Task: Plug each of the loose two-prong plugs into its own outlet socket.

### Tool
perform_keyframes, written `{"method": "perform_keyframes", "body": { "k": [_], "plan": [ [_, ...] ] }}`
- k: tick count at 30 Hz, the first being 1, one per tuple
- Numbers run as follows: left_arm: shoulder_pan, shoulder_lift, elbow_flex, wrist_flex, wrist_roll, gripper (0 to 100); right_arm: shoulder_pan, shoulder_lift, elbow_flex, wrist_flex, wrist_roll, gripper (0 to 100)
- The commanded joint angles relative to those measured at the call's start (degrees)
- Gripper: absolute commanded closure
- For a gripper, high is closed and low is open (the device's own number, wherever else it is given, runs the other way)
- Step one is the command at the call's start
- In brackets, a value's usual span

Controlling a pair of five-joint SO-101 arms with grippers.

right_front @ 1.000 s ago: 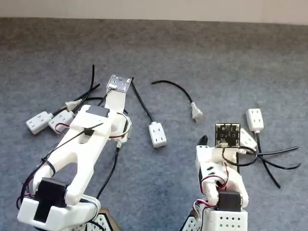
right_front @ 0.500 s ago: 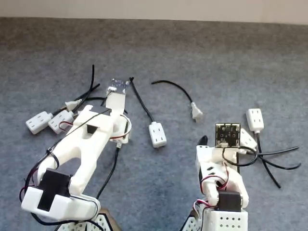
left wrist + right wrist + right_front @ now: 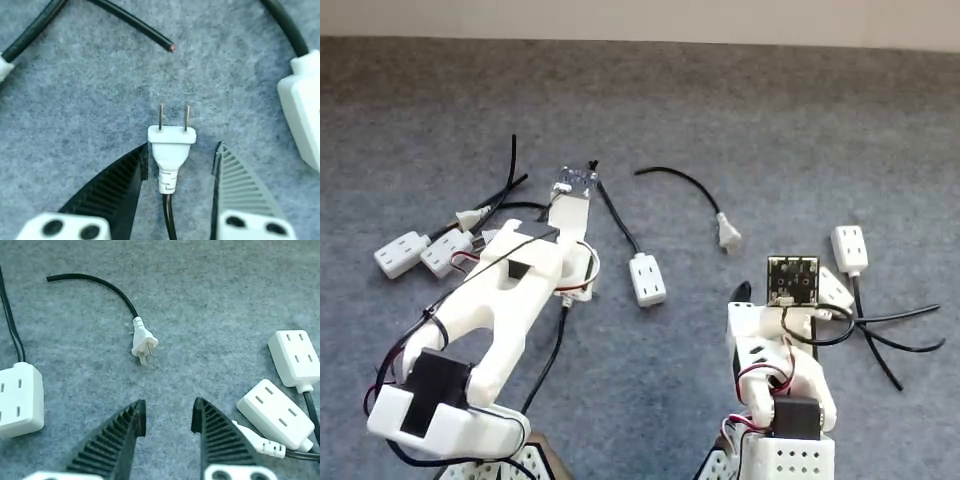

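Risk: the plug [image 3: 171,145] lay loose on the tabletop [image 3: 90,100], so an uneven close could twist it or pinch its cord [image 3: 167,215]. The left end effector [image 3: 181,149] was apart, its jaws flanking the plug and gripping nothing. The right end effector [image 3: 169,407] was also apart and empty.

The grey, carpet-covered table [image 3: 770,110] carries a white outlet socket [image 3: 647,279] near its middle, with its black cord [image 3: 617,215] trailing away from the arms. Left of that socket lie two side-by-side sockets [image 3: 402,253] and a small plug [image 3: 472,217]. To its right lie a two-prong plug [image 3: 728,234] on a curved cord [image 3: 685,181], then another socket pair [image 3: 849,248] beyond.
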Motion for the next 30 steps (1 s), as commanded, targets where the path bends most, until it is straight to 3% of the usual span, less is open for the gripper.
{"method": "perform_keyframes", "body": {
  "k": [1, 13, 18, 22, 25, 30],
  "plan": [
    [1.01, -0.31, -1.80, -1.23, 0.44, 82, -0.48, -0.40, 7.08, -1.80, 1.14, 83.6],
    [1.10, 3.38, -4.00, -2.29, 0.44, 83, -0.48, -0.40, 7.08, -1.71, 1.14, 83.6],
    [1.01, 12.88, -14.55, 7.12, 0.44, 83, -0.48, -0.40, 7.08, -1.63, 1.14, 83.6],
    [0.84, 20.18, -22.99, 14.07, 0.44, 92, -0.48, -0.40, 7.08, -1.63, 1.14, 83.6],
    [0.84, 23.69, -26.86, 17.14, 0.44, 100, -0.48, -0.40, 7.08, -1.63, 1.14, 83.6],
    [0.75, 24.40, -27.82, 18.20, 0.35, 99, -0.48, -0.40, 7.08, -1.63, 1.14, 83.6]
  ]
}}
